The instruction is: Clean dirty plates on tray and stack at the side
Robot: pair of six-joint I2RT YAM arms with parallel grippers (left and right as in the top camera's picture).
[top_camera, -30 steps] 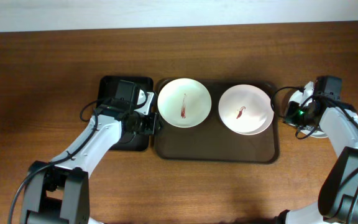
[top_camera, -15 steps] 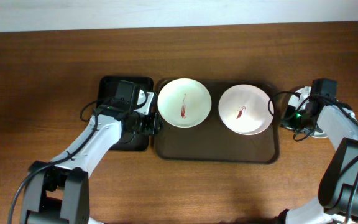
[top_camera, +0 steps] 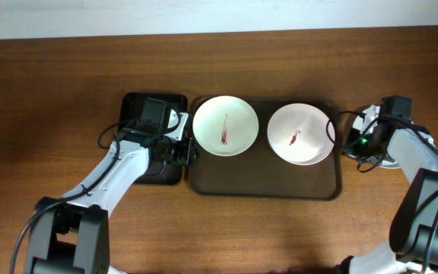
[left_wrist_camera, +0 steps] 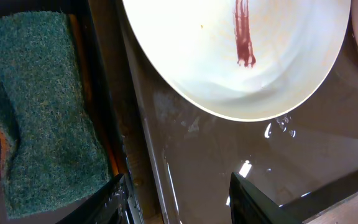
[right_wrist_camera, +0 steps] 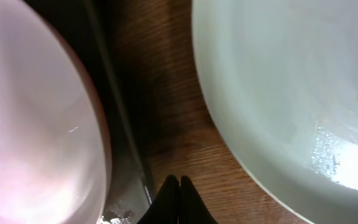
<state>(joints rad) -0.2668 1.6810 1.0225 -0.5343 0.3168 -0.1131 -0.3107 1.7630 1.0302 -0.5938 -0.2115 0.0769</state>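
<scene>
Two white plates with red smears lie on the dark brown tray [top_camera: 265, 183], one at the left [top_camera: 225, 125] and one at the right [top_camera: 300, 134]. A pale green-grey plate [top_camera: 387, 163] lies on the wood right of the tray, mostly hidden under my right arm. My left gripper [top_camera: 187, 151] is open and empty, straddling the tray's left rim [left_wrist_camera: 157, 168] just below the left plate [left_wrist_camera: 229, 56]. My right gripper [right_wrist_camera: 179, 186] is shut and empty, over the bare wood between the tray's right rim and the green-grey plate [right_wrist_camera: 291, 93]. The right white plate [right_wrist_camera: 36, 124] is at its left.
A narrow black tray [top_camera: 139, 103] stands left of the brown tray and holds a green sponge [left_wrist_camera: 42, 112], just left of my left gripper's finger. Wood tabletop [top_camera: 52, 114] surrounds both trays.
My right arm has shifted slightly left, toward the tray's right rim. The left arm and the plates have not moved.
</scene>
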